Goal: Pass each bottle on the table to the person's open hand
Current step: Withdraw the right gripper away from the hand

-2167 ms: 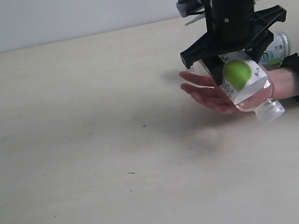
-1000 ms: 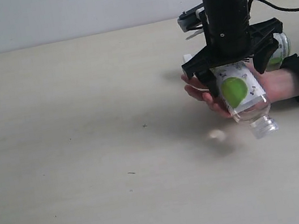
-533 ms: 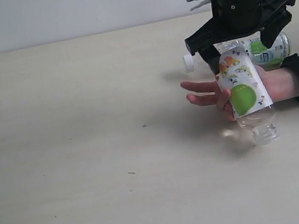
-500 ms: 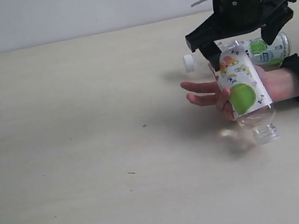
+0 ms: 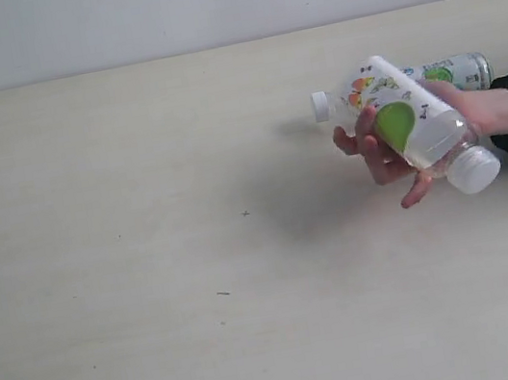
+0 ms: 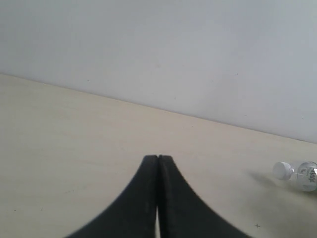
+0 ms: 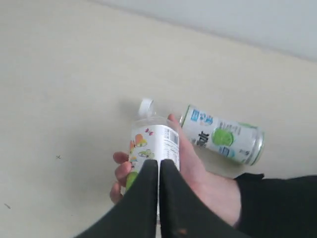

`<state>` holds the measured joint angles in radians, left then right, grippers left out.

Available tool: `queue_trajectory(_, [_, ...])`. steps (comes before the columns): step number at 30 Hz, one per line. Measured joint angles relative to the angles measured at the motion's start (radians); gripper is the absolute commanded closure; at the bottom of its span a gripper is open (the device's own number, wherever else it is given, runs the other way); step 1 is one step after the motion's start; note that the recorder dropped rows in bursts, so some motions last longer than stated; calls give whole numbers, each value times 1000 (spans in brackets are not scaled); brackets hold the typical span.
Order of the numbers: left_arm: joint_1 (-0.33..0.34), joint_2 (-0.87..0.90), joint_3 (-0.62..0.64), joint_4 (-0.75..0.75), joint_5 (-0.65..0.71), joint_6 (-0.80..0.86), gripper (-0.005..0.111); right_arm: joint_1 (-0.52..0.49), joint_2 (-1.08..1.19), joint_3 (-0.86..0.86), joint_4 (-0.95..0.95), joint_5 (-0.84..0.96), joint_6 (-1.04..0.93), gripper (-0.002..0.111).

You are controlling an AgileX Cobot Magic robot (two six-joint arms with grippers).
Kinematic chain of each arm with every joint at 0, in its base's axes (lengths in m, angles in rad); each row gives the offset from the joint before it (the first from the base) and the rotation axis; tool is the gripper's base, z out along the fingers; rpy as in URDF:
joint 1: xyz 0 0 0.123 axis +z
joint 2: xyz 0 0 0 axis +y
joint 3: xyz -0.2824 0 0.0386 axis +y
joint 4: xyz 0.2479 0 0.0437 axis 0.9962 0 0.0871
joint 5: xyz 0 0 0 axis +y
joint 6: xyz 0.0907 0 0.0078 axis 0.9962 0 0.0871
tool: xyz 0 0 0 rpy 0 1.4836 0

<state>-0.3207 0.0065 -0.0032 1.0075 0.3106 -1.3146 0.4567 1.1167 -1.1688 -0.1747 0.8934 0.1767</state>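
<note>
Pale wood-grain counter (image 5: pixel 150 266), white wall (image 5: pixel 156 11) behind: person's hand (image 5: pixel 380 157) grips 1 tilted white-capped bottle (image 5: pixel 414 124) above it, a 2nd bottle (image 6: pixel 298 174) lies on the counter just behind, left fingers (image 6: pixel 146 184) and right fingers (image 7: pixel 146 194) pressed together, empty.

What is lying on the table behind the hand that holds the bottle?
A green-labelled can-shaped container lies on its side behind the hand, and a white cap on a clear neck shows further along. The held bottle covers what lies between them.
</note>
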Motion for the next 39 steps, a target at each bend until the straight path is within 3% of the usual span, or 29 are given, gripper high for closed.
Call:
queue_trajectory(7, [0,0,0,0,0,0,107,0,-546,355,-16,-148,-145,108])
queue_trajectory(16, [0,0,0,0,0,0,107,0,-1074,683,-87,-172,-135,108])
queue_trajectory(39, [0,0,0,0,2,2,107,0,-1114,748,-106,-249,-96,108])
